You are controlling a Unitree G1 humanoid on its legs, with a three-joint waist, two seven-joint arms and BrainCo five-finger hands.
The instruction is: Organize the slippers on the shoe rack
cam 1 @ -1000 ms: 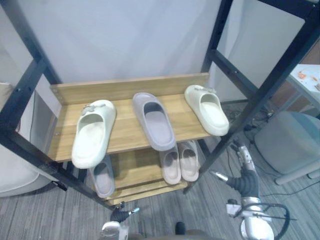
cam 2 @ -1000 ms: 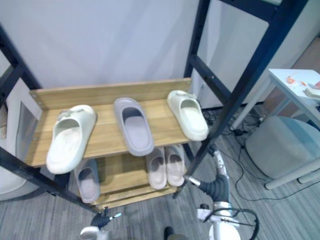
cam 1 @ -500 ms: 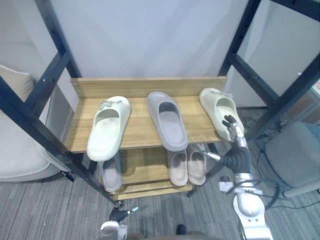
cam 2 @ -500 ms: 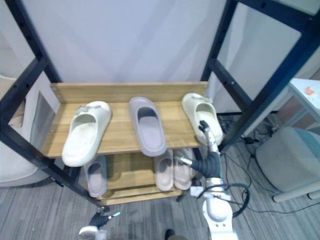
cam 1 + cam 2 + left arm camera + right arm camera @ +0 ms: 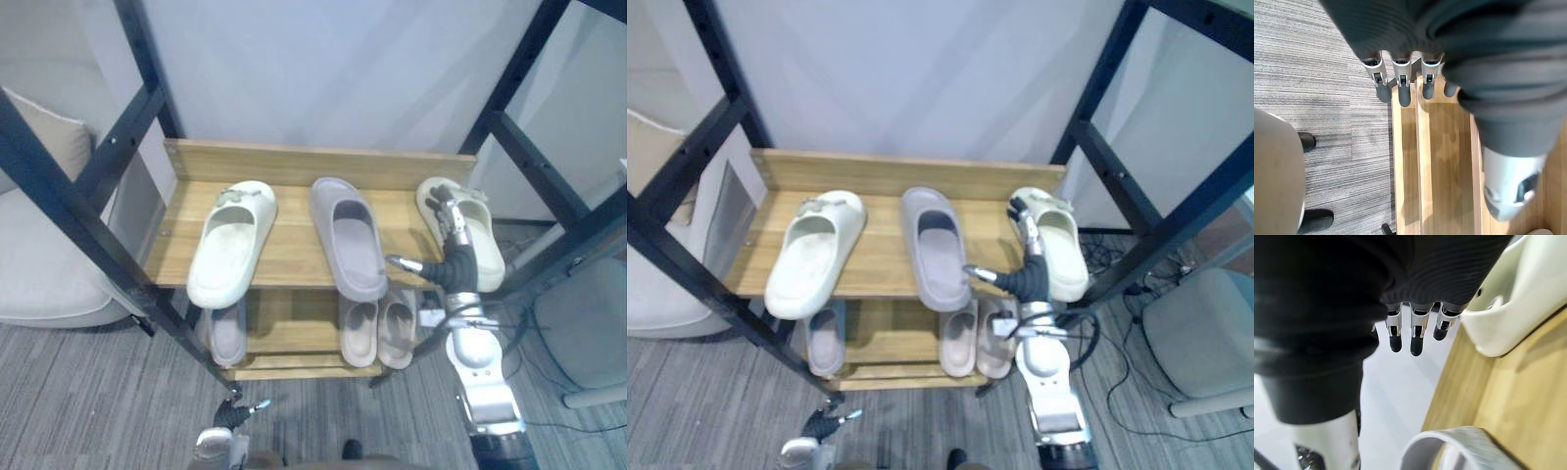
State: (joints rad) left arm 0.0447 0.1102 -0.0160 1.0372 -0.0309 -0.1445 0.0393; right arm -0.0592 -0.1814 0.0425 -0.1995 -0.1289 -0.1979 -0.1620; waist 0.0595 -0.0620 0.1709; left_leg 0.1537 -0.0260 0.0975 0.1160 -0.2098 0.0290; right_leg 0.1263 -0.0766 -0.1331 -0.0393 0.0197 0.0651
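The wooden top shelf (image 5: 284, 250) carries three slippers: a cream slipper (image 5: 233, 242) at the left, a grey slipper (image 5: 350, 238) in the middle and a second cream slipper (image 5: 475, 235) at the right end. My right hand (image 5: 453, 233) is raised at the inner edge of that right cream slipper (image 5: 1528, 298), fingers (image 5: 1418, 335) straight and holding nothing; contact is unclear. On the lower shelf lie a grey slipper (image 5: 227, 333) and a beige pair (image 5: 377, 330). My left hand (image 5: 1400, 83) hangs low and open over the floor by the rack's base.
Black metal posts (image 5: 69, 211) frame the rack, one slanting past the shelf's right end (image 5: 578, 245). A pale cushioned seat (image 5: 39, 264) stands at the left and a grey pouf (image 5: 598, 333) at the right. A white wall backs the shelf.
The camera has shifted. My right hand rose from low at the rack's front right corner up to the right cream slipper on the top shelf. The slippers stayed put.
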